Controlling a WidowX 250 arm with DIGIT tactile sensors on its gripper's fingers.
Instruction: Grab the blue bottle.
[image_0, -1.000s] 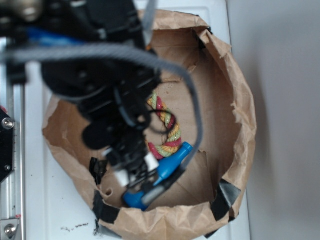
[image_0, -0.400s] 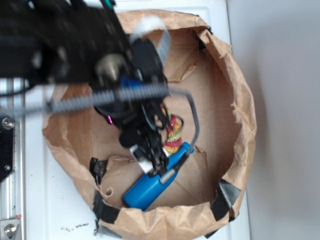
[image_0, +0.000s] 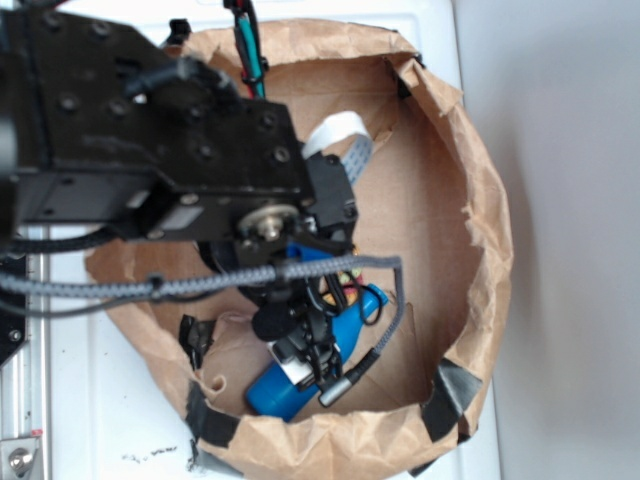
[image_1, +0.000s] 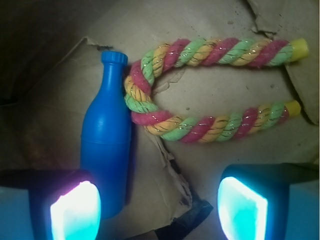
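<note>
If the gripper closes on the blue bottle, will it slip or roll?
The blue bottle looks smooth and glossy, so it may slip. It lies on its side with a round body, so it probably rolls if nudged. It seems rigid plastic, likely light.

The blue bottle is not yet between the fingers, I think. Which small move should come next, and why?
Probably shift sideways toward the blue bottle. In the wrist view, the open gripper is off-centre: one finger overlaps the bottle's base, while the rope toy lies ahead.
</note>
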